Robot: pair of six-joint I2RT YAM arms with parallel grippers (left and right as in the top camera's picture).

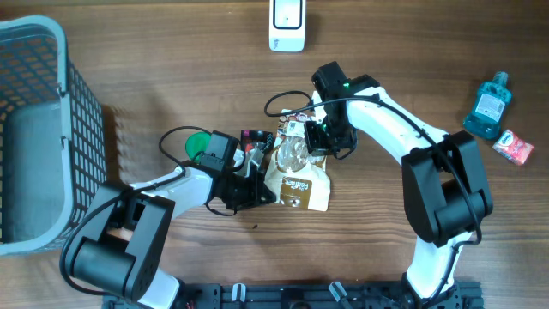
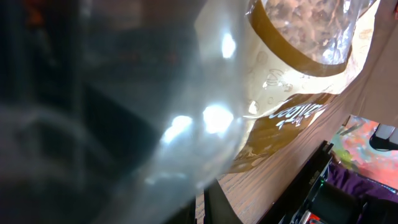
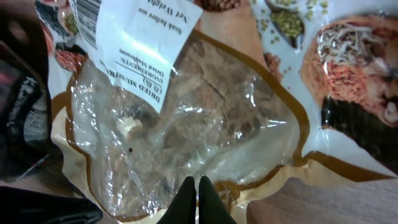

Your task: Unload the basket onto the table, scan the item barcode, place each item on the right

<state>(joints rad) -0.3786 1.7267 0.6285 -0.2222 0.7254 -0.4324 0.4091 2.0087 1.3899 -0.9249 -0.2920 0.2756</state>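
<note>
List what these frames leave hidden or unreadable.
- Barcode: right wrist view, cut off by the top edge.
- Left gripper: its grip is hidden in the left wrist view by blurred plastic of the pouch against the lens.
- White device: overhead, cut off by the top edge.
- Bottle: overhead, label too small to read.

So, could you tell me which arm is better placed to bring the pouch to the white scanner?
Right, probably. The right gripper is shut but empty just above the pouch, nearer the scanner; the left gripper sits on the farther side.
</note>
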